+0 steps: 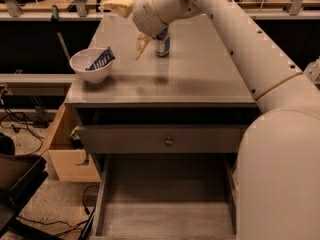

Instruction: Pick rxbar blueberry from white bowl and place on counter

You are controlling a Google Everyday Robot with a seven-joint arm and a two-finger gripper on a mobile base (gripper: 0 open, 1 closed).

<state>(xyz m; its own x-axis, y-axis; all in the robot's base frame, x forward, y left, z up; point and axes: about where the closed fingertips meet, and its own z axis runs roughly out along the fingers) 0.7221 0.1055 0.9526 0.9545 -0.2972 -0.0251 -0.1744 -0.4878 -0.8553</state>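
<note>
The rxbar blueberry [101, 60], a dark navy wrapper, lies tilted in the white bowl [90, 70], one end sticking over the rim. The bowl stands at the front left of the grey counter [200, 79]. My gripper [141, 47] hangs above the counter's middle, to the right of the bowl and apart from it, with pale fingers pointing left and slantwise down. It holds nothing that I can see.
A drink can [162, 43] stands right behind the gripper at the back middle of the counter. Below the top is a drawer with a round knob [169, 141]. A wooden box [65, 156] sits on the floor at the left. My arm spans the right side.
</note>
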